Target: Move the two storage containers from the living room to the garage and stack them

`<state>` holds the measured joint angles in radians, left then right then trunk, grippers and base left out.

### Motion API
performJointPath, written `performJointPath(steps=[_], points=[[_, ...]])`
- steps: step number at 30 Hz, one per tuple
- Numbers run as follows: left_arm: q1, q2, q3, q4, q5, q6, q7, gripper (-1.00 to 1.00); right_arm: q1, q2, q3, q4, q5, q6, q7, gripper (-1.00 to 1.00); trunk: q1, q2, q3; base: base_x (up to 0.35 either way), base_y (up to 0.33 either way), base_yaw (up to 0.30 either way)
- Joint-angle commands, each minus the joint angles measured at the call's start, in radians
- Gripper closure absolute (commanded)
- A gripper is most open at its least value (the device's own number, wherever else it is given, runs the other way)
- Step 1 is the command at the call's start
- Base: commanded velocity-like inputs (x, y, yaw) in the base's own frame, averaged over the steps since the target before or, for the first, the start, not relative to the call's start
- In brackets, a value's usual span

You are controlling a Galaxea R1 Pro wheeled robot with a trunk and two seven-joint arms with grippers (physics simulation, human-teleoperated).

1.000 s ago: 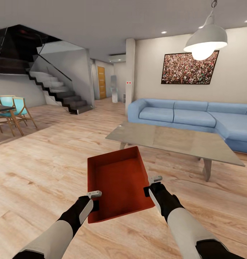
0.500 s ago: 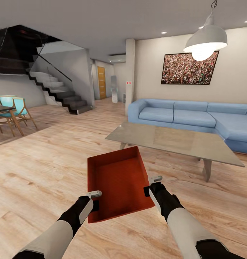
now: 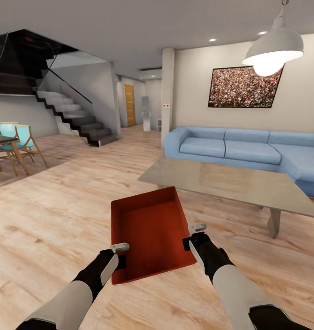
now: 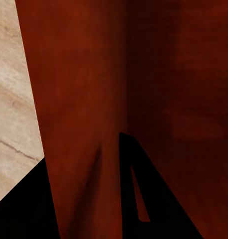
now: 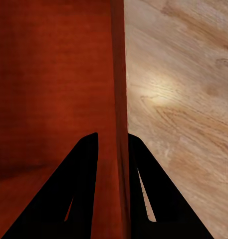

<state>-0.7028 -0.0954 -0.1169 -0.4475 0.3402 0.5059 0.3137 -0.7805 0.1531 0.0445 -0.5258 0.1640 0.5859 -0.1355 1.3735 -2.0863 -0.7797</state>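
Observation:
I hold one orange-red storage container [image 3: 150,231] in front of me, above the light wood plank floor of the living room. My left gripper [image 3: 121,255] is shut on its near left wall [image 4: 84,124]. On the right wall [image 5: 118,99], my right gripper [image 3: 192,236] is shut too, one dark finger [image 5: 81,184] inside the bin and the other outside. The container is empty and tilts a little to one side.
A low glass-topped coffee table [image 3: 230,183] stands just ahead on the right, with a blue sofa [image 3: 248,151] behind it. A staircase [image 3: 74,114] and chairs [image 3: 19,142] are at the left. A hallway with a wooden door [image 3: 129,105] opens straight ahead.
The whole view has shifted: table, sofa and lamp have slid right and come nearer, so the camera has moved. The container and both grippers keep their place in the picture.

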Motion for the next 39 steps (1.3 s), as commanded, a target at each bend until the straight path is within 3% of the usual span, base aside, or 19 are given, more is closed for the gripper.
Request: performJointPath(steps=[1, 39], points=[[0.000, 0.002, 0.005, -0.002, 0.016, -0.004, -0.001, 1.00, -0.001, -0.001, -0.006, 0.000, -0.092, -0.005, 0.017, 1.00, 0.000, 0.000, 0.000, 0.278, 0.233, 0.000], [0.000, 0.002, 0.005, -0.002, 0.016, -0.004, -0.001, 1.00, -0.001, -0.002, -0.006, 0.000, -0.092, -0.005, 0.017, 1.00, 0.000, 0.000, 0.000, 0.190, 0.286, 0.000]])
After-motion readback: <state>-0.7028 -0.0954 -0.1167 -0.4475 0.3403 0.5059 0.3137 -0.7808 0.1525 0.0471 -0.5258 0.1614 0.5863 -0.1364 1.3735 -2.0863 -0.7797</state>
